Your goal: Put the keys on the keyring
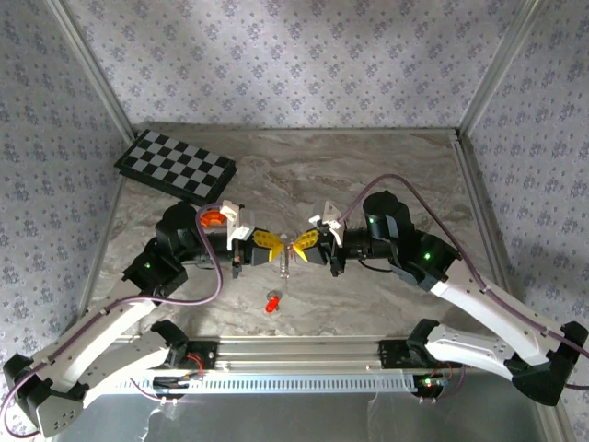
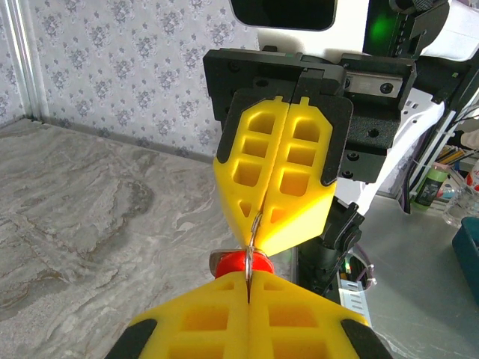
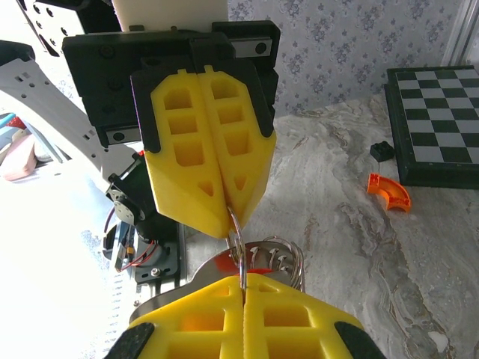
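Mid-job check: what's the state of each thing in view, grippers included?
Left gripper: shut on keyring.
Right gripper: shut on keyring.
Keyring: held off the table between both grippers.
Key: off the table, still on the keyring.
Chessboard: flat on the table, far left.
Orange piece: lying on the table beside the chessboard.
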Tool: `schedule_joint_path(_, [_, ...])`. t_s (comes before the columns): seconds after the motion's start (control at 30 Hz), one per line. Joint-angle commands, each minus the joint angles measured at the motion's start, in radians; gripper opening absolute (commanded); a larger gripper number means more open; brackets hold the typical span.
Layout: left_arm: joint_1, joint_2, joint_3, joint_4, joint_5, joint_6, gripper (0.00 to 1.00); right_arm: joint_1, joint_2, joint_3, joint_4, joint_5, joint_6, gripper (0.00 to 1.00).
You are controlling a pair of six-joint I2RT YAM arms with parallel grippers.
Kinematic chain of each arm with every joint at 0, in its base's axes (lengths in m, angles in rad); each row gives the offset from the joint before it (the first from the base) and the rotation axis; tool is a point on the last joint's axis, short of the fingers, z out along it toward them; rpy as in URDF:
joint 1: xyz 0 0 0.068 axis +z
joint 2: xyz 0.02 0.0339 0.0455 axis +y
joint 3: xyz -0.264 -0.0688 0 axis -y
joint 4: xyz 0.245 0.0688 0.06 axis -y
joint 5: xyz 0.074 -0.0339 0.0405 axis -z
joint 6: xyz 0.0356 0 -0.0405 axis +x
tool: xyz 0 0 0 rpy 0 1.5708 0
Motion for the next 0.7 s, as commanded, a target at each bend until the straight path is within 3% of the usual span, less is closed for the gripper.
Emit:
schedule_joint_path(0.0, [-0.007, 0.000, 0.047, 0.036, 0.026, 0.004, 0.00, 0.012, 0.003, 0.038, 0.000, -0.001, -0.019, 0.00])
schedule_joint_path(0.67, [-0.020, 0.016, 0.061, 0.003, 0.026, 0.026, 0.00, 0.029, 0.011, 0.045, -0.003, -0.009, -0.036, 0.00])
